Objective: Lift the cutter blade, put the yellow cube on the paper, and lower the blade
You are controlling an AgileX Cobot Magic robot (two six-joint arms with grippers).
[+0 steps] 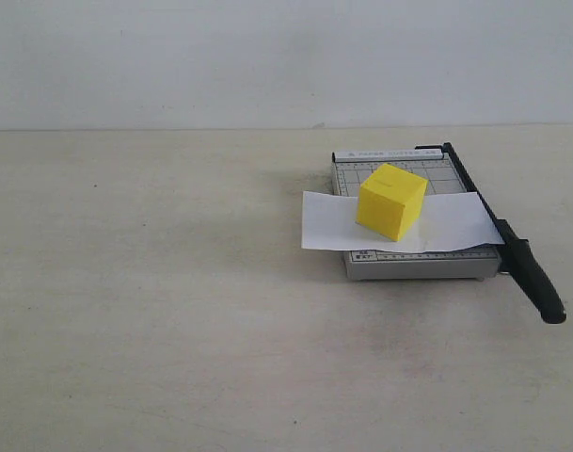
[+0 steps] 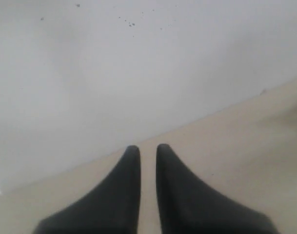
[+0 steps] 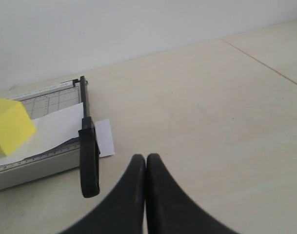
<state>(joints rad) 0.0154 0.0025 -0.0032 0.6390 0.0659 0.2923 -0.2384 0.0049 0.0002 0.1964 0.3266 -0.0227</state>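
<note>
The yellow cube (image 1: 391, 201) sits on the paper (image 1: 451, 224), which lies across the grey trimmer base (image 1: 413, 267) and overhangs it at 3 and 9 o'clock. The cutter blade (image 1: 526, 268) lies down along the base's 3 o'clock edge, with its handle jutting toward 5 o'clock. Bare desk (image 1: 154, 311) spreads from 6 to 9 o'clock. The left gripper (image 2: 147, 147) shows a narrow slit between its fingers and holds nothing; the right gripper (image 3: 146, 157) is closed and empty, near the handle

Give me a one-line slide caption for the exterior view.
Yellow cube sits on the paper laid across the grey trimmer base, cutter blade lowered along the base's right edge.
</note>
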